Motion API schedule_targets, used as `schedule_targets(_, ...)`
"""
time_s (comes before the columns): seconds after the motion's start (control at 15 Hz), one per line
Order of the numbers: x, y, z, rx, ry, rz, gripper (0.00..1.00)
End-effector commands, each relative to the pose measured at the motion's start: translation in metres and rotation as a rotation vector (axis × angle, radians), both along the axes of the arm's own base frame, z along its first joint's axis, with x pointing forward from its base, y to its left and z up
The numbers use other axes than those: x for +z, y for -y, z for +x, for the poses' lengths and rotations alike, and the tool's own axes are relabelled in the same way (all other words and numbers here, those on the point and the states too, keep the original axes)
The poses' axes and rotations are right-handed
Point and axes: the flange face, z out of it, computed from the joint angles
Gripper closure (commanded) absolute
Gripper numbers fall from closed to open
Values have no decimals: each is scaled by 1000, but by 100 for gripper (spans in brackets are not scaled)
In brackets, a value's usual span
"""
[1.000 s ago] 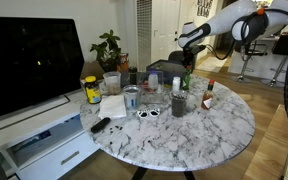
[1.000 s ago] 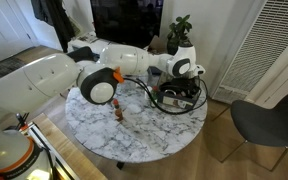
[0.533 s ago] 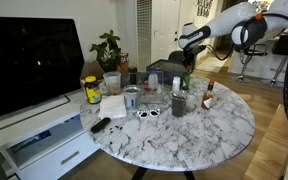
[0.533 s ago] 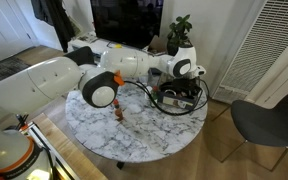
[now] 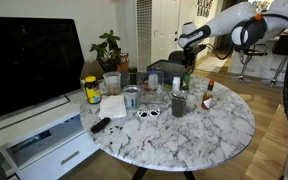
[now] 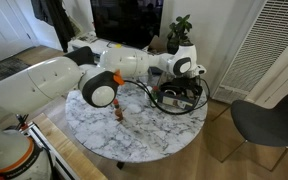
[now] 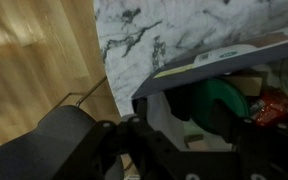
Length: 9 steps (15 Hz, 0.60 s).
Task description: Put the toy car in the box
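In both exterior views my gripper [image 5: 186, 45] [image 6: 188, 70] hangs over the box [image 5: 161, 68] [image 6: 180, 96] at the far side of the round marble table [image 5: 199, 135]. The wrist view looks down on the box's grey-blue rim [image 7: 219, 55], which lies along the table edge. My gripper [image 7: 189, 135] is open, its dark fingers [image 7: 144, 130] apart above the box's inside. Between them I see white material and a round green thing [image 7: 226, 100]. The toy car is hidden; I cannot pick it out among the box's contents.
On the table stand a yellow jar [image 5: 92, 90], cups, a pair of sunglasses [image 5: 147, 113] and a red-capped bottle [image 5: 209, 95]. A big black screen [image 5: 29, 60] and a plant [image 5: 109, 45] stand behind. A chair [image 6: 266, 120] is beside the table, with wooden floor [image 7: 34, 70] below.
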Motion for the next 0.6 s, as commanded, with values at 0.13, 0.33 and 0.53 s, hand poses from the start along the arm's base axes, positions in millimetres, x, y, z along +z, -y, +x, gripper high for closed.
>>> schedule_targets(0.13,43,-17,2,-19,-25,104,0)
schedule_targets(0.33,70,-33,-2,-43,-72,200,0)
schedule_targets(0.53,95,-48,-8,-59,-120,289,0)
